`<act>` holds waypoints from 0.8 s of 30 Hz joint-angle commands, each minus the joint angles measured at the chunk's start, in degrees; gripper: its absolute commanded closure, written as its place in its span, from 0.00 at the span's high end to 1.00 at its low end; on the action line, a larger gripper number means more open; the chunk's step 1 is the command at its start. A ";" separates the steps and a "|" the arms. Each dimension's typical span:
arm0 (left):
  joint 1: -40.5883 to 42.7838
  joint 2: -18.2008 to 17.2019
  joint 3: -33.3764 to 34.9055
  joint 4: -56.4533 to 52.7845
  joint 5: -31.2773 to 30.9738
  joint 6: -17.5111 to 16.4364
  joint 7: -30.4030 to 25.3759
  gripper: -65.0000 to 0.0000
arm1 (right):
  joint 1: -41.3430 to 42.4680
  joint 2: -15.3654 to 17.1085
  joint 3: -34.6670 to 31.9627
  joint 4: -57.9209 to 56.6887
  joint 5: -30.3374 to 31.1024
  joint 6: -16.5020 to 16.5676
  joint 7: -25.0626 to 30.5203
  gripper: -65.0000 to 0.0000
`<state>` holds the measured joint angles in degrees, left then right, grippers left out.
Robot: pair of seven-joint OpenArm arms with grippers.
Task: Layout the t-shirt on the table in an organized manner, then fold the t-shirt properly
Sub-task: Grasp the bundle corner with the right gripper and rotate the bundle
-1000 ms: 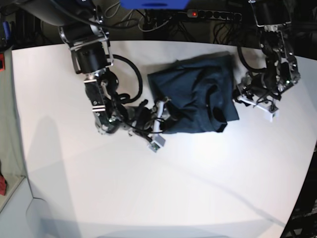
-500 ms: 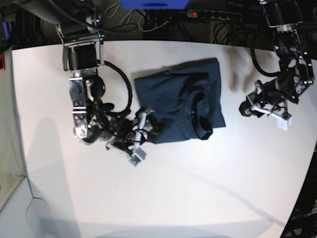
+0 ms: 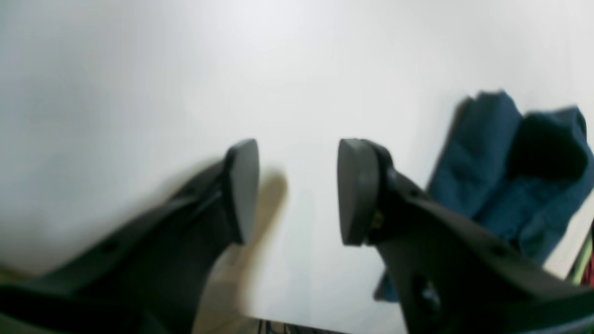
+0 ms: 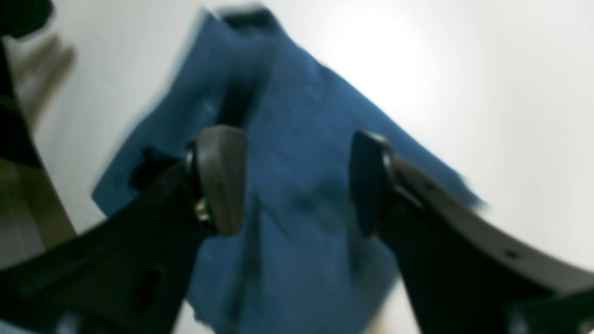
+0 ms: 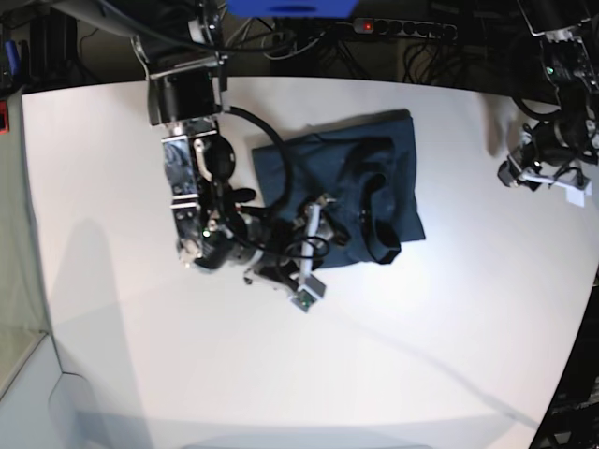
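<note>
The dark navy t-shirt (image 5: 360,182) lies folded into a rough rectangle on the white table (image 5: 140,355), its collar opening facing up. My right gripper (image 5: 311,254) hovers at the shirt's near left edge. In the right wrist view this gripper (image 4: 297,185) is open, its fingers (image 4: 222,181) spread wide over the blue t-shirt (image 4: 297,139) without pinching it. My left gripper (image 5: 545,182) is far off to the right of the shirt. In the left wrist view the left gripper (image 3: 297,190) is open over bare table (image 3: 297,69), with the t-shirt (image 3: 501,176) off to one side.
A power strip (image 5: 402,28) and cables lie beyond the table's far edge. The table's curved right edge (image 5: 585,309) runs close to my left arm. White tabletop spreads across the near half.
The left arm has pulled away from the shirt toward the far right edge, its jaws opening. The shirt slid slightly left. The right gripper swung left, then back over the shirt's near edge.
</note>
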<state>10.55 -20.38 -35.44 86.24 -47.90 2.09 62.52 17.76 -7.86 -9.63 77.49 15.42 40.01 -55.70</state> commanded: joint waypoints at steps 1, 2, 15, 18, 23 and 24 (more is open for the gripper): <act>0.40 -1.38 -1.26 1.02 -1.38 0.07 -0.06 0.42 | 2.24 -0.36 -0.61 -0.79 0.80 -0.01 2.12 0.43; 1.01 -1.38 -2.14 1.02 -1.38 0.07 -0.06 0.42 | 2.77 -0.54 -1.49 -2.99 0.80 -0.01 3.26 0.38; 3.39 -1.38 -5.39 1.02 -0.85 -0.02 -0.50 0.42 | 7.78 -1.14 -3.78 -16.61 0.89 -0.01 7.83 0.11; 3.21 -1.38 -5.31 1.02 -0.85 -0.02 -0.32 0.42 | 7.08 -1.14 -6.06 -16.70 0.89 -0.01 8.10 0.11; 3.12 -1.38 -5.22 0.75 -0.85 -0.02 -0.59 0.42 | 4.00 -1.14 -13.71 -16.35 0.89 -0.01 8.10 0.11; 3.12 -1.38 -5.22 0.58 -0.85 -0.02 -0.68 0.42 | 3.47 -1.14 -15.56 -15.91 0.89 -0.01 7.92 0.11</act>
<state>14.09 -20.62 -40.40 86.17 -47.88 2.09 62.50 19.77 -8.38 -25.21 60.29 15.22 39.97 -48.51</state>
